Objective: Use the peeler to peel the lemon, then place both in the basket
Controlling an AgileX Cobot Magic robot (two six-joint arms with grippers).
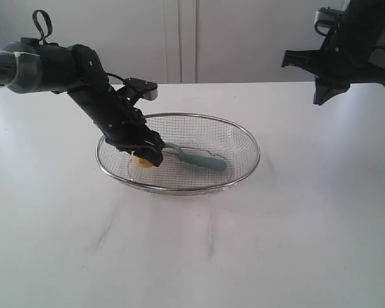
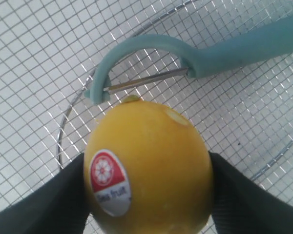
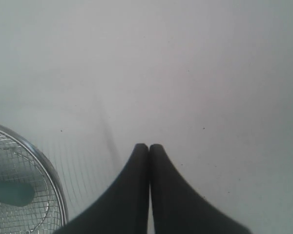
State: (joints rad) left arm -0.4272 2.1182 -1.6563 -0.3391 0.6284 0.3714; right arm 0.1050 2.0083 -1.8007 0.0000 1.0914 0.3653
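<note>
Exterior view: on the left, the left gripper reaches down into the wire basket on the white table. Its jaws pinch the yellow lemon from both sides, inside the basket. A red-and-white sticker shows on the lemon. Just beside it, the teal peeler lies in the basket, blade end nearest the fruit. On the right, the right gripper hangs high, well apart from the basket, its jaws pressed together.
</note>
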